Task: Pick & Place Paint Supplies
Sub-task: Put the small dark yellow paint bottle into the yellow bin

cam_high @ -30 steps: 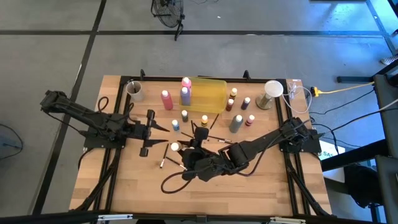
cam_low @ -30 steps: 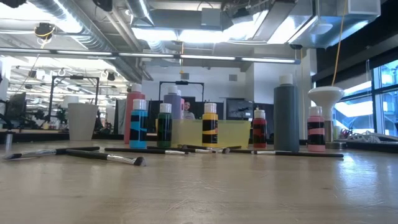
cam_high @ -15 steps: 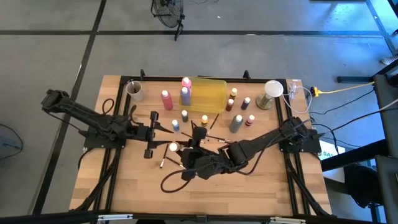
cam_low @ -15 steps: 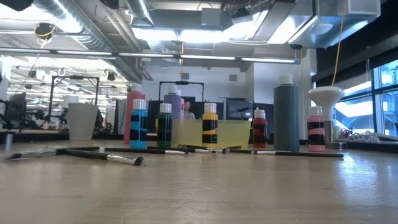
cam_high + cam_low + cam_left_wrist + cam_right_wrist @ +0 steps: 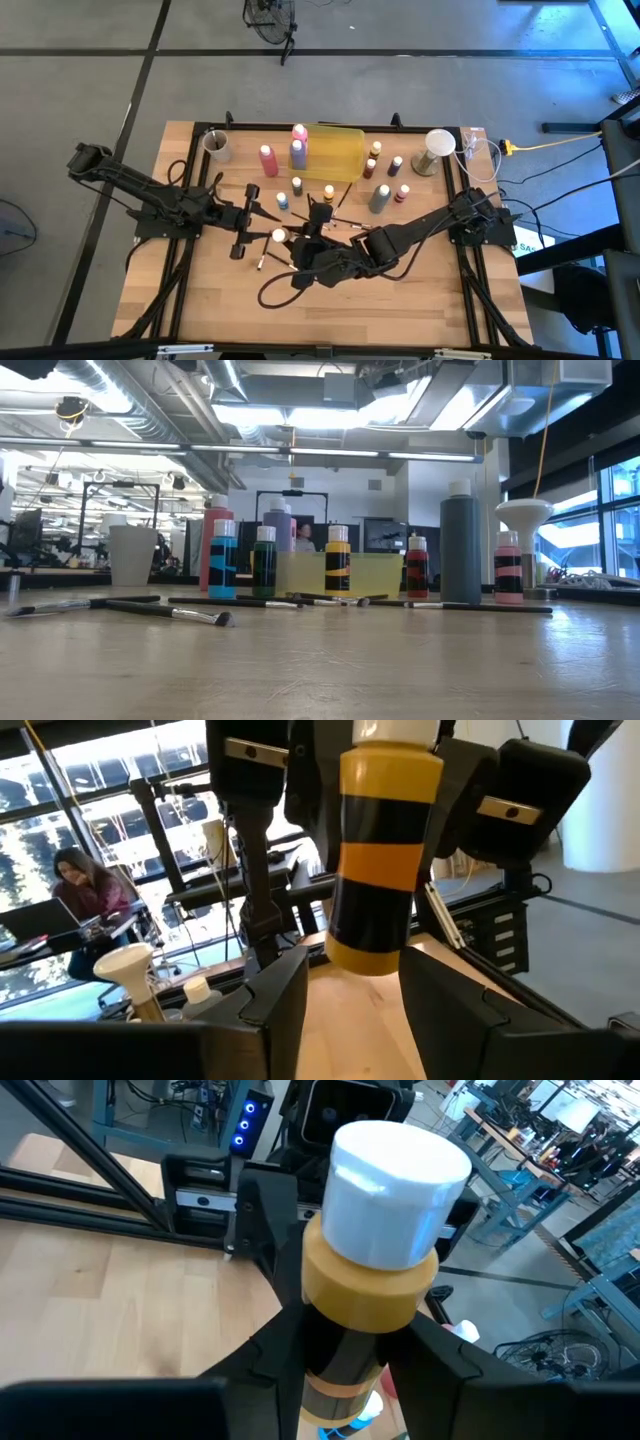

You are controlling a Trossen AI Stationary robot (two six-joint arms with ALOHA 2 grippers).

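Right gripper (image 5: 285,238) clamped on a small yellow paint bottle (image 5: 375,1295) (white cap, black bands), lifted over the table's centre; fingers (image 5: 275,1345) pressed narrow against its sides. Left gripper (image 5: 268,210) at nine o'clock of that bottle, fingers (image 5: 275,990) parted on either side of its base (image 5: 380,850), contact impossible to tell. Loose brush (image 5: 170,610) flat on the wooden table (image 5: 320,670). Toward twelve o'clock: upright small bottles, blue (image 5: 223,560), green (image 5: 264,562), yellow (image 5: 338,561), red (image 5: 416,568); tall grey squeeze bottle (image 5: 460,542); translucent yellow tray (image 5: 338,152). No label text legible.
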